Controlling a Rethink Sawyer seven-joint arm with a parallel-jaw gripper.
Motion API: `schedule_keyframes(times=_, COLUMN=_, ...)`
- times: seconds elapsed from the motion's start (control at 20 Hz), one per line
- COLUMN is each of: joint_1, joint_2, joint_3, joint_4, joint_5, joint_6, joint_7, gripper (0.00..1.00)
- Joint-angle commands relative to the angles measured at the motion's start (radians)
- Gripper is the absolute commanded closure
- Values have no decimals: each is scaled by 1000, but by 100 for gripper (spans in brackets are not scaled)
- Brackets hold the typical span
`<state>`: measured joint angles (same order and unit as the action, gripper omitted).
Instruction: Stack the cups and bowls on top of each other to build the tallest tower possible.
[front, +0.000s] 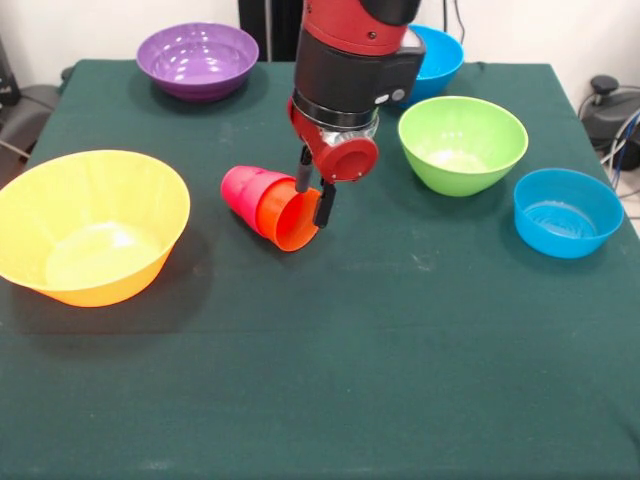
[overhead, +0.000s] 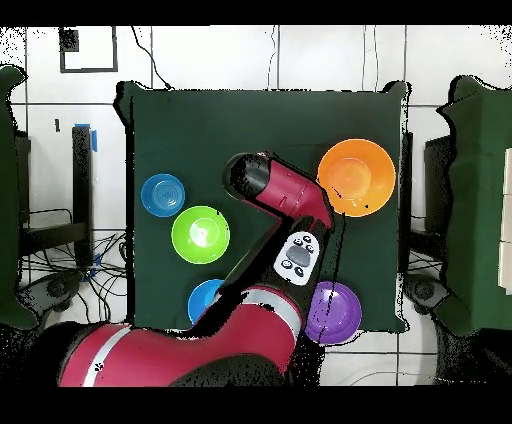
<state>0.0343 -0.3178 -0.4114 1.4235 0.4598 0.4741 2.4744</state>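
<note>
**Gripper at the rim of a toppled three-cup stack, mid-table**

The gripper (front: 313, 192) hangs from the red and black arm (front: 350, 60) over the middle of the green table (front: 400, 380). Its two dark fingers (front: 303, 172) stand fully apart, one on each side of the orange cup's (front: 290, 215) rim; whether they actually press on it cannot be told.

The orange cup lies on its side, mouth toward the camera in the front view, nested in the two red-pink cups (front: 240, 188), which also lie tilted on the table. These three make up the tower as it now lies.

Surroundings, front view:
- Large orange-yellow bowl (front: 90, 225) upright, well to the left of the cups.
- Purple bowl (front: 197, 58) upright at the far left.
- Medium green bowl (front: 462, 142) upright, near the gripper on the right.
- Blue bowl (front: 567, 210) upright at the right edge.
- Second blue bowl (front: 440, 55) at the far side, partly hidden behind the arm.

In the overhead view the arm (overhead: 280, 195) covers the cups entirely; the bowls ring it, all apart from one another
</note>
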Motion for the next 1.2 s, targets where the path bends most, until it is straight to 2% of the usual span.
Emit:
schedule_keyframes(times=0.05, joint_1=40, joint_2=83, joint_3=16, joint_4=-92, joint_5=-70, joint_6=129, joint_7=98, gripper=0)
schedule_keyframes(times=0.4, joint_1=84, joint_2=119, joint_3=-38, joint_4=-140, joint_5=-61, joint_6=186, joint_7=125, gripper=0)
schedule_keyframes(times=1.2, joint_1=124, joint_2=173, joint_3=-150, joint_4=-190, joint_5=-66, joint_6=290, joint_7=126, gripper=0)
